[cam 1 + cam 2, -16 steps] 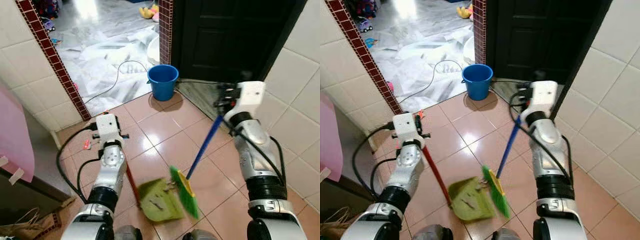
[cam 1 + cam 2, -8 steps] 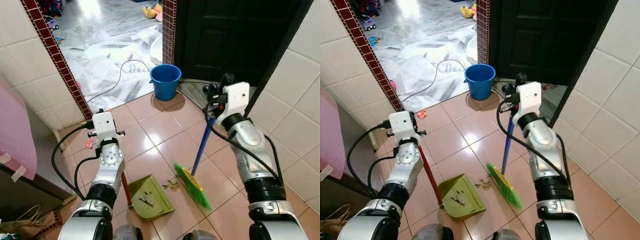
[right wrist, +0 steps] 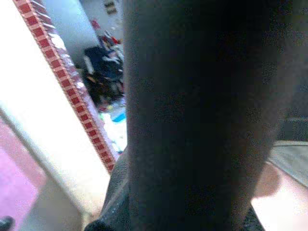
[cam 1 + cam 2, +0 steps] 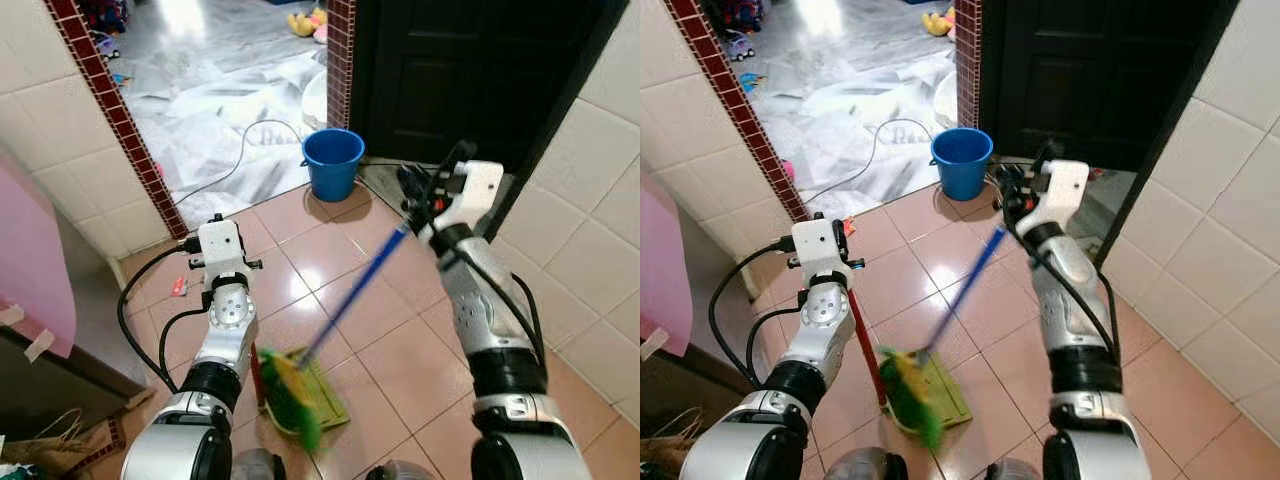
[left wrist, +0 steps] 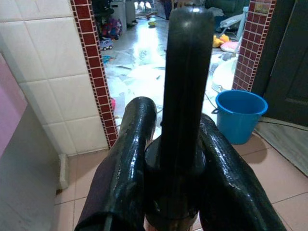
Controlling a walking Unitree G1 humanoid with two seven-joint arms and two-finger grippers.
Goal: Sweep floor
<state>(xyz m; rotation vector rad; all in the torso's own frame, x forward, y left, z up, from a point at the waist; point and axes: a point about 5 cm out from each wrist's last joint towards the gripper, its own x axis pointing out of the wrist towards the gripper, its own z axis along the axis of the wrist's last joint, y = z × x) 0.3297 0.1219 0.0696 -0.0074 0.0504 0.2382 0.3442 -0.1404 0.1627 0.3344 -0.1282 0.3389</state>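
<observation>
- The two head views look forward and down from above onto the tiled floor (image 4: 400,360), both arms reaching in from the lower edge; the right eye sits slightly to the side of the left
- Both share the blue bucket (image 4: 332,162) and the dark door (image 4: 1090,70)
- The left wrist view looks along its tool (image 5: 178,159) from close up, level, toward the same bucket and the brick-edged doorway (image 5: 94,72)
- The right wrist view is very close and blurred

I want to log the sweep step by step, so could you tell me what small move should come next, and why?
Probably hold the green dustpan steady with the left gripper and lift the broom head back out with the right gripper. The bristles sit blurred over the pan, suggesting the stroke has reached it.
</observation>
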